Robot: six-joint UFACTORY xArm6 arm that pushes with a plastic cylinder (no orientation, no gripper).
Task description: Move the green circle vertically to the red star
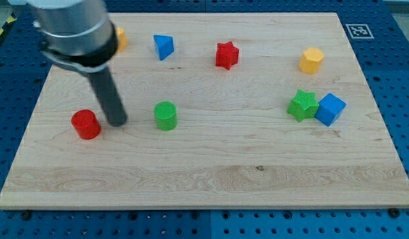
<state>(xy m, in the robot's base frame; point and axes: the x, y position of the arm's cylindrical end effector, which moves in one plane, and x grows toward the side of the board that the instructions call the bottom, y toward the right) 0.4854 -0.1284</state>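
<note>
Tip (117,123) sits between red cylinder (85,124) and upright green circle (165,115).

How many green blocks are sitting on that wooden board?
2. The green circle stands left of centre, just to the view's right of my tip. The green star sits at the view's right, touching the blue cube. The arm may hide others at top left.
</note>
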